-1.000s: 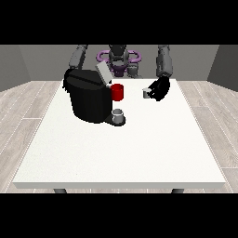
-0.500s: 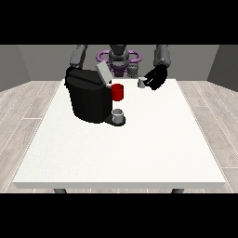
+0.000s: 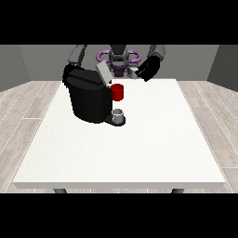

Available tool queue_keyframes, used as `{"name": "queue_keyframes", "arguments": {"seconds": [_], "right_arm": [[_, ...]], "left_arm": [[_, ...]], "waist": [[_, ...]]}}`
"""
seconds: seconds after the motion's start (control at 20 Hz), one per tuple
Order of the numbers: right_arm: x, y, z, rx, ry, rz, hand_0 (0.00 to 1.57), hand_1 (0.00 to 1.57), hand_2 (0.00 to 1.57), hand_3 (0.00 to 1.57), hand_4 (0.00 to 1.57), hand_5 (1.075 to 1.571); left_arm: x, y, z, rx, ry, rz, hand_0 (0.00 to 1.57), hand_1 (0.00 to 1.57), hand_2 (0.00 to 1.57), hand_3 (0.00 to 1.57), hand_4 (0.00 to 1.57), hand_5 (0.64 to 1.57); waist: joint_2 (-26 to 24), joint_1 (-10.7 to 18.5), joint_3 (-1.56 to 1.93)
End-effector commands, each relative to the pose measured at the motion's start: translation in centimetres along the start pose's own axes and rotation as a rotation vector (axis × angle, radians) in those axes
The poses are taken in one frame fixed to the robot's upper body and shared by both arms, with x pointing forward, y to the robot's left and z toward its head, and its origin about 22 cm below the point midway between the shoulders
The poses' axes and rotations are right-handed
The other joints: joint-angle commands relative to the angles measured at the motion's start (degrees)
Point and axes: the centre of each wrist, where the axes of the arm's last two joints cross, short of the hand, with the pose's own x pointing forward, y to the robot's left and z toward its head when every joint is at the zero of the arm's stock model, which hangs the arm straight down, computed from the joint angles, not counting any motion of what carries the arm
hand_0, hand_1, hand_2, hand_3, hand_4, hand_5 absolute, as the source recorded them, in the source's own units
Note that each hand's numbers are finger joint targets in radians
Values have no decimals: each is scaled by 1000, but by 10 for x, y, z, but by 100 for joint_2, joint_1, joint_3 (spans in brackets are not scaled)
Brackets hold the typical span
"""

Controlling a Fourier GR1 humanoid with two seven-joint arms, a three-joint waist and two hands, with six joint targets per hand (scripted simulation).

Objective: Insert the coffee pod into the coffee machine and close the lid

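Pod (image 3: 134,72), small and pale, sits in the hand at the view's right (image 3: 146,71), raised above the far edge of the table (image 3: 139,153) and just to the right of the machine's lid (image 3: 103,73). The hand's dark fingers curl round the pod, which shows at the hand's left side, toward the machine (image 3: 88,98). The pod is too small to tell which way its long axis runs or which end faces the machine. The lid stands open, tilted up and leaning toward the view's left, its pale inner face showing. Below it a red part (image 3: 117,92) juts from the machine's front, and under that a small grey cup (image 3: 118,114) rests on the machine's base. The hand at the view's left (image 3: 68,74) lies behind the machine's top left corner, mostly hidden, so whether its fingers are spread or curled I cannot tell
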Motion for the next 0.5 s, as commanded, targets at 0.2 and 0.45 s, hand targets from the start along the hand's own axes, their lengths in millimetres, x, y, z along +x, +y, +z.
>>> {"name": "queue_keyframes", "arguments": {"seconds": [0.2, 0.45], "right_arm": [[-8, -14, 0, -43, -2, -21, 0, 0, 0, 0, 178, 1571], [22, 9, -16, 40, -84, -12, 0, 0, 0, 0, 240, 1571]], "left_arm": [[60, 20, -17, -9, -36, 51, 1413, 1413, 1443, 1370, 624, 1571], [37, 58, -10, 118, -4, 80, 1352, 1352, 1398, 1316, 611, 1571]], "waist": [[-47, 26, 0], [508, -409, -2]]}}
